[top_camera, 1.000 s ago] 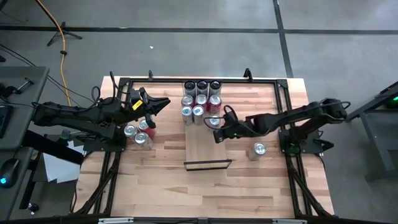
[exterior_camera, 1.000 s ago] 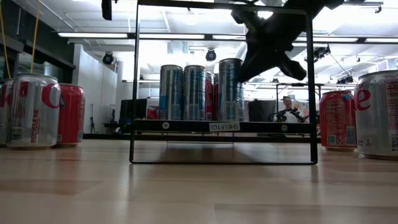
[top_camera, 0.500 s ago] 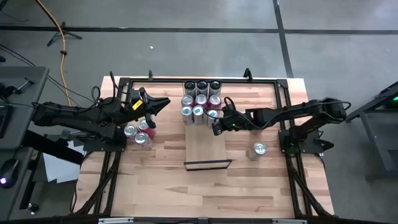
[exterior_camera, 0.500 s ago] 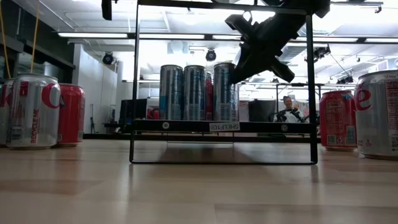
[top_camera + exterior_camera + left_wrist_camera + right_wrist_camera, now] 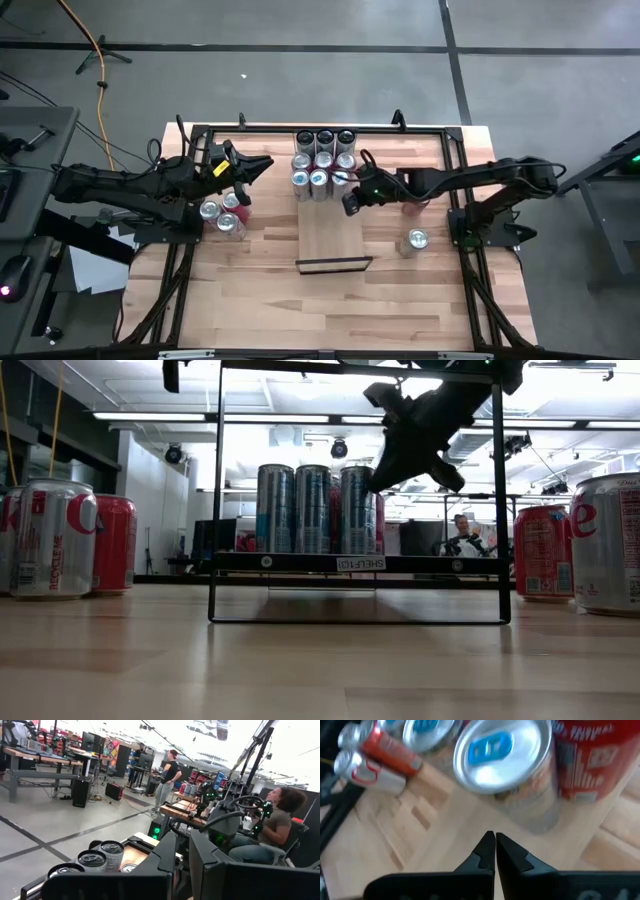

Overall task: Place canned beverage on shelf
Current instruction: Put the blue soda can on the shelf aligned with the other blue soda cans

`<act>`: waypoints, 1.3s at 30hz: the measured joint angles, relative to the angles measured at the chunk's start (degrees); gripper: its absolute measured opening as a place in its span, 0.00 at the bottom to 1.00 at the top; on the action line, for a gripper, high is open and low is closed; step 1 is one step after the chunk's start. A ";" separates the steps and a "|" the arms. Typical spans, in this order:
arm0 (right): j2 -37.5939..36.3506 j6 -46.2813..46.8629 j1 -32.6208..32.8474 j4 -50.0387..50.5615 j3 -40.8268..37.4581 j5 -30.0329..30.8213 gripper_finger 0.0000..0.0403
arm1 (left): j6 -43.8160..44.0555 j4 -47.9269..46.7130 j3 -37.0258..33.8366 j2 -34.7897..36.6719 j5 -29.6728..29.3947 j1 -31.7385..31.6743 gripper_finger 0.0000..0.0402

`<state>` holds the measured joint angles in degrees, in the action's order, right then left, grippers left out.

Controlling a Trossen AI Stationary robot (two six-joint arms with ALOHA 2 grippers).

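The shelf [image 5: 330,235] is a pale board on the table, with a black lip at its near end. Several cans stand at its far end. The nearest of them on the right is a silver canned beverage with a blue tab [image 5: 341,181] [image 5: 505,765] [image 5: 357,510], upright beside two like it. My right gripper [image 5: 347,203] [image 5: 494,837] [image 5: 380,478] is shut, slants down over the shelf and points at that can from its near right side. My left gripper [image 5: 265,163] [image 5: 182,845] is shut and hangs in the air by the table's far left. My right gripper's shut fingertips [image 5: 487,845] stand close before the upper part of the silver can [image 5: 530,815], coming slantwise from above and the near right. I cannot tell whether they touch it. The can stands upright on the shelf.
Cola cans stand under the left arm [image 5: 222,212] [image 5: 55,540]. More stand on the right [image 5: 417,240] [image 5: 610,540] [image 5: 543,555]. A black frame [image 5: 450,150] runs round the table. The shelf's near half is bare wood. People show beyond the table [image 5: 270,825].
My right gripper, still shut, has gone toward the table's far edge and a little left and has rolled somewhat. The silver can has slid along the shelf toward the far end. It now stands in line with the two other silver cans.
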<state>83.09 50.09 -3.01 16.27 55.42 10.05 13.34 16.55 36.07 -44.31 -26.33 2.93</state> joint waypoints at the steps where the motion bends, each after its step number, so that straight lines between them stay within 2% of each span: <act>1: -0.27 -0.12 0.00 0.78 0.00 -0.50 0.00 | -0.01 0.01 0.00 0.00 0.00 0.00 0.01; 3: -0.97 -0.07 0.04 3.72 0.00 -0.49 0.00 | -0.04 -0.05 0.00 0.00 -0.05 0.01 0.01; 7: -1.18 1.54 0.01 6.59 0.00 3.74 0.00 | -0.07 -0.70 -0.02 0.00 -0.70 0.01 0.01; 10: -1.11 2.38 -0.32 6.08 0.00 6.38 0.00 | -0.07 -1.69 -0.02 -0.01 -1.50 0.01 0.01; 16: -1.03 2.38 -1.50 5.52 0.00 7.29 0.00 | -0.07 -3.22 -0.02 0.00 -1.67 -0.01 0.01; 20: -1.03 2.35 -2.02 4.37 0.00 7.43 0.00 | 0.29 -10.38 -0.02 -0.03 -4.50 0.01 0.01; 24: -1.01 1.32 -2.27 3.13 0.00 7.43 0.00 | 6.04 -19.89 -0.02 -2.43 -6.95 -0.66 0.01; 29: -1.01 1.09 -2.25 2.73 0.00 7.43 0.00 | 8.77 -23.19 -0.04 -10.01 -0.75 -2.91 0.01; 35: -1.01 1.04 -2.25 2.31 0.00 7.41 0.00 | 8.04 -18.41 -0.04 -20.73 5.34 -5.96 0.01; 39: -1.01 1.05 -2.25 2.31 0.00 7.38 0.00 | 8.11 -16.71 -0.04 -24.74 8.34 -7.13 0.01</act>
<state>82.08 51.13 -5.26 18.59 55.42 17.43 21.45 -0.16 36.03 -69.06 -17.99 -4.20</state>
